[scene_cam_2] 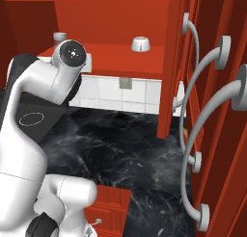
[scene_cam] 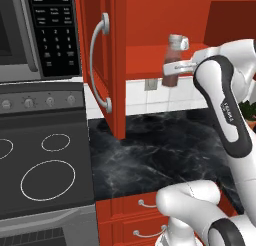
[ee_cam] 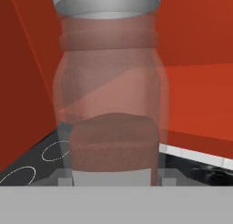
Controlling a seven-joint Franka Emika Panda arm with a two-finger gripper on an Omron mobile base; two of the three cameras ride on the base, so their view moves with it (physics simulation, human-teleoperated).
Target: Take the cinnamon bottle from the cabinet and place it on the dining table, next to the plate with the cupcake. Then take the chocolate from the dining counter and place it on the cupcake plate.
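Just off the front lip of the red wooden wall cabinet, at shelf height, hangs the tall slim clear cinnamon bottle with reddish-brown powder and a grey-silver cap, pinched at its lower body by the claw. Sits right between the two light grey tips in the hand view, one small tip showing at each side of the glass base, so reads as clamped on the bottle, not open. Stands upright, cap up, long axis vertical, square across the claw's reach; nothing to line up again. Appears clear of the red shelf, base hanging below its edge and over the white tiled backsplash, though whether the cap has fully passed the shelf front cannot be told.

Judged as the carry-out step of the first half of the task: bottle taken, not yet brought to the dining table.

Edges to mind, all relative to the cabinet: open red door with the long curved silver handle standing out on its stove side, near the bottle; on its other side, further red doors with curved silver handles crowding close. Small white cup resting deeper on the shelf, well apart from the bottle. Open room straight back from the cabinet and downward over the black white-veined marble countertop, bare of things. Likely safest drawn straight back before any swing or turn of the base.
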